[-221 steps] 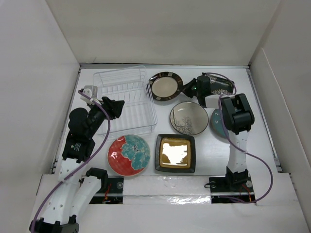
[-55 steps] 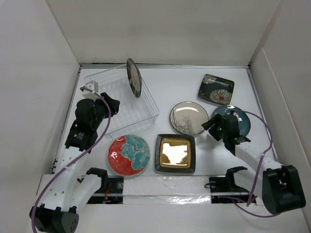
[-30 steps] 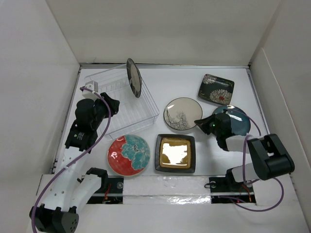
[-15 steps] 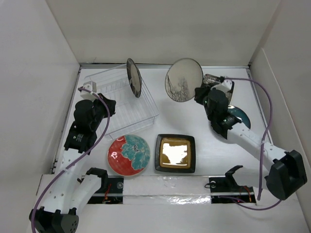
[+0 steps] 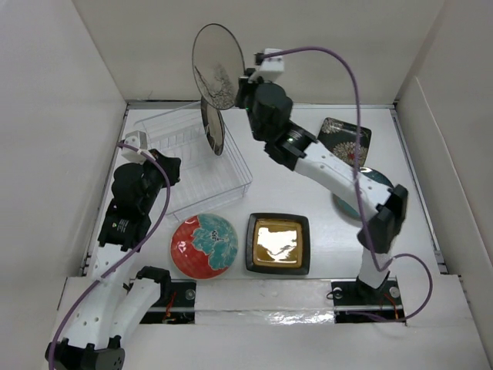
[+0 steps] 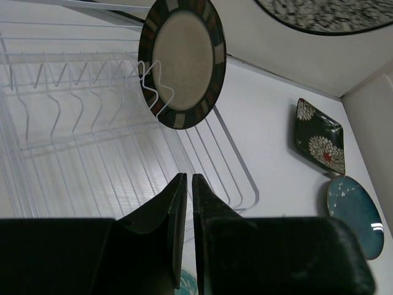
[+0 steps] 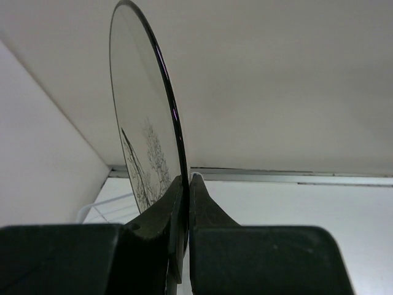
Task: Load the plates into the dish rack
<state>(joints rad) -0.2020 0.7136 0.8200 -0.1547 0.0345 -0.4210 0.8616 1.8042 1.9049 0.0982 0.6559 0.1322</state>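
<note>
One of six plates is racked. Dish rack (image 5: 185, 166), far left on the bench, carries the dark-rimmed cream plate (image 5: 212, 125) upright. Step in hand: the second. Branch-pattern plate (image 5: 218, 65), cream, glossy, hangs on edge above the rack, rim clenched in the right gripper (image 7: 186, 184). Next, by my judgement: lower into a free slot clear of the first. Left gripper (image 6: 186, 183) nearly closed, empty.

Bright, even overhead light is seen throughout; shadows are kept soft. Highlights are blown out on the square black-and-gold plate (image 5: 277, 243) and on the glossy white front strip (image 5: 262, 297). In both wrist views the black fingers (image 6: 174, 212) are underexposed and slightly defocused.
</note>
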